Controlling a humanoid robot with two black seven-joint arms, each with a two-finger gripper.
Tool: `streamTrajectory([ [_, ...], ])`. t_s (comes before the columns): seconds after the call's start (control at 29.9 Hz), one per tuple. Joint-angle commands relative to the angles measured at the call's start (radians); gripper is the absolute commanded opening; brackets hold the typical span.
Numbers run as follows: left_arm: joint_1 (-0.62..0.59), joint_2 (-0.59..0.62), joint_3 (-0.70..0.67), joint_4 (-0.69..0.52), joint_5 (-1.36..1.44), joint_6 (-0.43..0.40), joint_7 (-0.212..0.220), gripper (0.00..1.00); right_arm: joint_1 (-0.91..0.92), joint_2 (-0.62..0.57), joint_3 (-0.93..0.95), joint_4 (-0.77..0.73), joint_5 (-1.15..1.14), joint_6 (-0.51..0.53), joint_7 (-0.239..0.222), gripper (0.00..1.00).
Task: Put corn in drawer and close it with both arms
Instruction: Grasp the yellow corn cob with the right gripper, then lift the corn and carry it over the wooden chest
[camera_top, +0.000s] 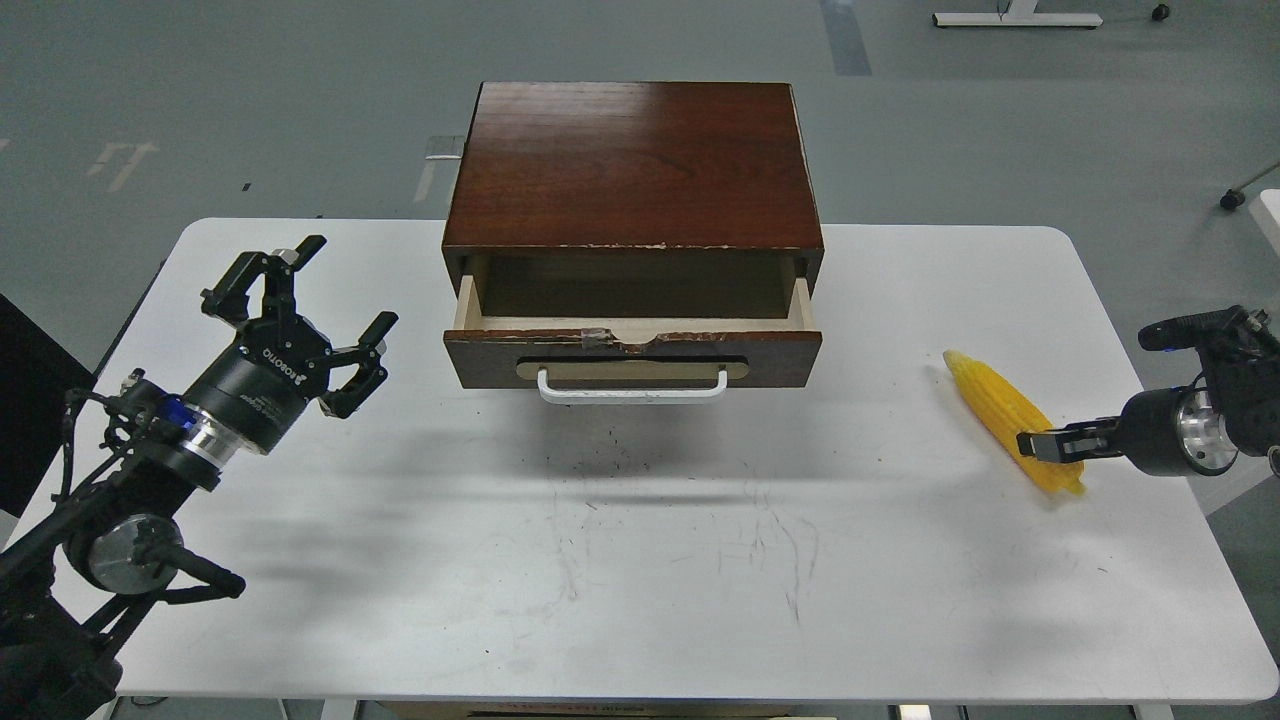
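Two fingers of my right gripper (1040, 444) pinch the corn (1012, 420) off-center; it may swivel loose; left gripper (325, 325) spread.

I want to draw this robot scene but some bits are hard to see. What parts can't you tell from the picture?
- Right gripper: seen side-on over the corn, so I cannot tell how firmly it grips it.
- Drawer: its front panel hides the floor inside.
- Corn: its near end is partly covered by the gripper.
- Left arm: its lower part is cut off by the bottom-left edge, though the left gripper shows clearly, fingers spread.
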Motion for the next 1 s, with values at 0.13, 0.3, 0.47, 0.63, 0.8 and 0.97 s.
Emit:
streamTrajectory([
  [0.13,-0.001,0.004,0.0,0.0,0.0,0.0,0.002,1.0,0.213,-0.073,-0.001,0.094,0.029,0.005,0.0,0.3],
  [0.3,-0.001,0.003,0.0,0.0,0.0,0.0,0.0,1.0,0.386,-0.07,-0.007,0.146,0.032,0.02,0.0,0.31],
  [0.47,-0.006,0.006,-0.002,0.0,-0.001,0.0,0.0,1.0,0.558,0.004,-0.11,0.154,0.041,0.041,0.0,0.3],
  [0.63,-0.011,0.006,-0.008,-0.012,-0.003,0.0,-0.002,1.0,0.675,0.108,-0.262,0.14,0.14,0.043,0.0,0.31],
  [0.8,-0.005,0.015,-0.009,-0.037,-0.003,0.0,-0.002,1.0,0.741,0.171,-0.343,0.134,0.19,0.041,0.0,0.3],
  [0.97,0.005,0.018,-0.02,-0.048,-0.005,0.0,-0.003,1.0,0.796,0.22,-0.389,0.14,0.192,0.041,0.0,0.3],
])
